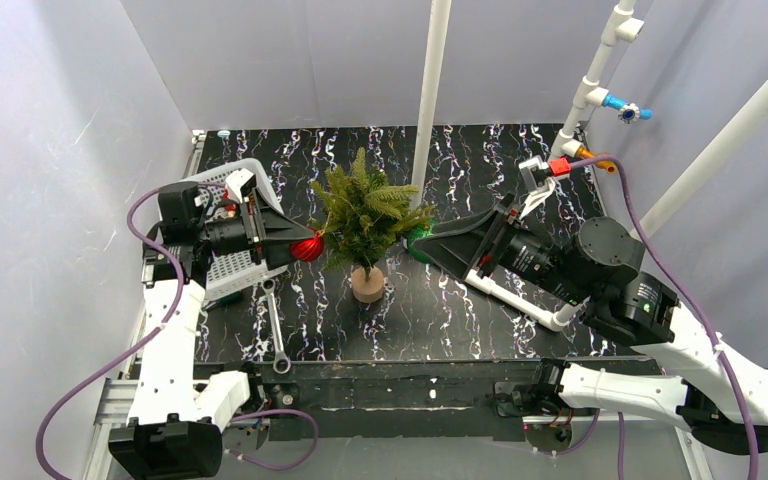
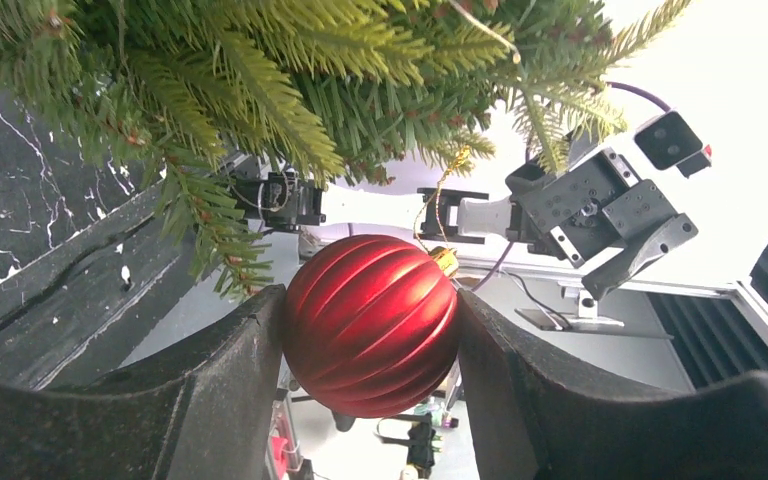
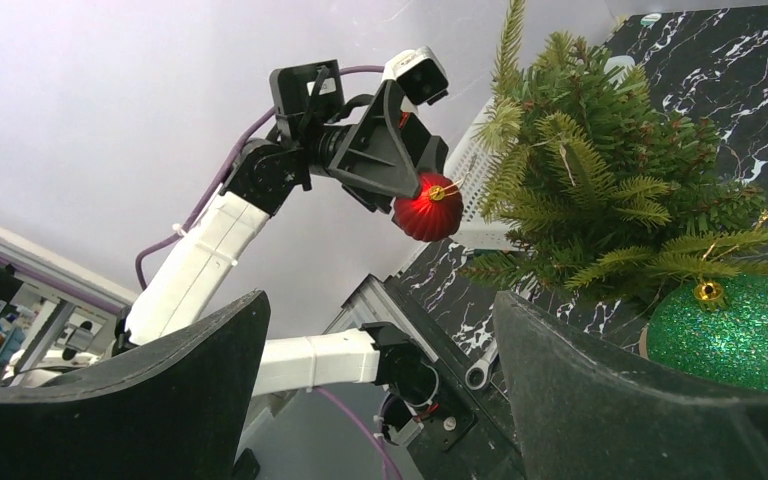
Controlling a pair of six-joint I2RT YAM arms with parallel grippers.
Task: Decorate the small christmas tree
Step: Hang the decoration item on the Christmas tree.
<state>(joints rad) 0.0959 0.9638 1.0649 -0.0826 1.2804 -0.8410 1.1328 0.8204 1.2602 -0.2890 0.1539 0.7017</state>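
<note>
The small christmas tree (image 1: pixel 365 212) stands upright on its tan wooden base (image 1: pixel 368 285) in the middle of the black marbled table. My left gripper (image 1: pixel 298 246) is shut on a ribbed red bauble (image 2: pixel 372 324) with a gold cap and loop, held at the tree's left side under its branches (image 2: pixel 260 70); it also shows in the right wrist view (image 3: pixel 428 205). A glittery green bauble (image 3: pixel 730 335) hangs on the tree's right side (image 1: pixel 418 240). My right gripper (image 1: pixel 438 243) is open and empty just right of that bauble.
A white mesh basket (image 1: pixel 222 225) sits at the left under my left arm. A metal wrench (image 1: pixel 275 330) lies near the table's front edge. A white pole (image 1: pixel 430 90) rises behind the tree, and white pipes (image 1: pixel 590 85) stand at the back right.
</note>
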